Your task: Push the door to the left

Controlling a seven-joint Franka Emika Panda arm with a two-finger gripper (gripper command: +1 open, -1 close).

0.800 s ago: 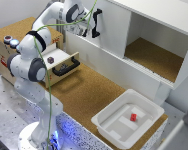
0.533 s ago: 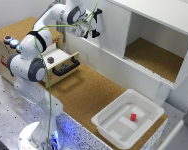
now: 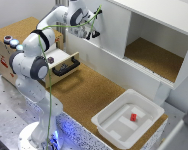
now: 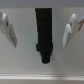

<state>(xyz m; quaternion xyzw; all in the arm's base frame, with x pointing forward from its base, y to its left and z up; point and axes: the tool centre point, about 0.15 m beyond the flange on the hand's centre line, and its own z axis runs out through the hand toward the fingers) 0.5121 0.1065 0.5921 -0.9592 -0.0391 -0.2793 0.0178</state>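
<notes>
The door point(image 3: 111, 31) is a flat white cabinet panel standing left of the open compartment in the exterior view. My gripper point(image 3: 93, 29) is right at the door's left part, facing the panel. In the wrist view the door's black vertical bar handle point(image 4: 44, 31) lies between my two fingers point(image 4: 8, 30), which stand wide apart on either side of it without touching. My gripper point(image 4: 40, 31) is open and holds nothing. In the exterior view my hand hides most of the handle.
A wooden drawer with a black handle point(image 3: 67, 67) stands pulled out below my arm. The open cabinet compartment point(image 3: 156, 55) lies to the door's right. A white tray point(image 3: 109, 124) holding a small red block point(image 3: 133, 117) sits at the front right on the cork top.
My gripper has shifted only slightly at the door. The door has not visibly moved.
</notes>
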